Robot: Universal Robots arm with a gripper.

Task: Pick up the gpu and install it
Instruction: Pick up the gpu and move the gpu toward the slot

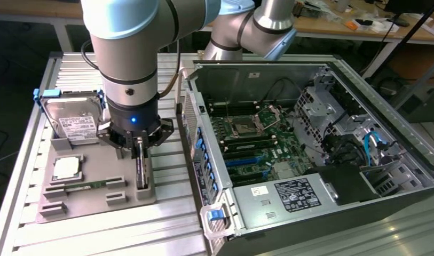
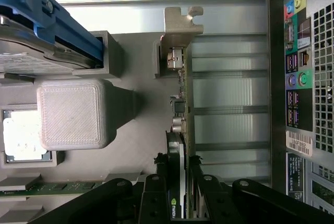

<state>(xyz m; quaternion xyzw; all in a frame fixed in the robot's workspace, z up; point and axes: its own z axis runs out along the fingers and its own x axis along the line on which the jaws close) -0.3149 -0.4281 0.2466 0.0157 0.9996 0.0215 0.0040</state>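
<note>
Item: gpu (image 1: pixel 140 173), on edge in grey holder (image 1: pixel 85 206), clamped by gripper (image 1: pixel 139 153) fingers (image 2: pixel 156 190); hazard: thin-edge grip may slip, tilting the card against its slot.

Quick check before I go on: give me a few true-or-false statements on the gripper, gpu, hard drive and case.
1. The gripper is closed on the gpu, a finger on each face. True.
2. The computer case is open, its motherboard exposed. True.
3. The gpu sits in the motherboard. False: it stands on edge in the grey holder tray.
4. The hard drive lies inside the computer case. False: it stands upright in the tray.
</note>
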